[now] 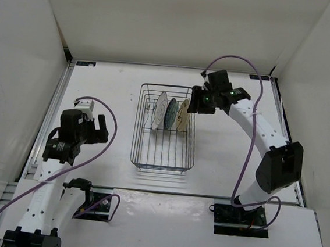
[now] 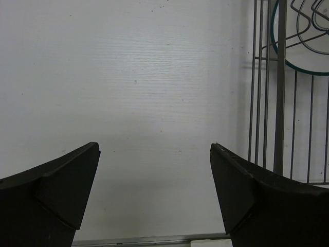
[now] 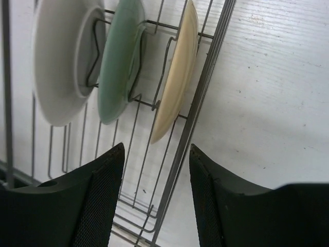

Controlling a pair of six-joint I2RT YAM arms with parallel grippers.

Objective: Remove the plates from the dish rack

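The dark wire dish rack (image 1: 163, 158) stands mid-table with three plates upright between its prongs: white (image 1: 160, 110), teal (image 1: 170, 113) and cream-tan (image 1: 183, 115). My right gripper (image 1: 195, 103) hovers at the rack's right wall beside the cream plate. In the right wrist view it (image 3: 157, 154) is open and empty, straddling the rack wall (image 3: 198, 110), with the cream plate (image 3: 177, 77), teal plate (image 3: 121, 56) and white plate (image 3: 61, 56) ahead. My left gripper (image 1: 101, 130) is open and empty left of the rack, over bare table (image 2: 154, 149).
White enclosure walls ring the table. A purple cable loops by each arm. In the left wrist view the rack's side wires (image 2: 280, 103) and a plate's round edge (image 2: 280, 56) show at the far right. A metal rail runs along the table's left edge (image 1: 51, 118).
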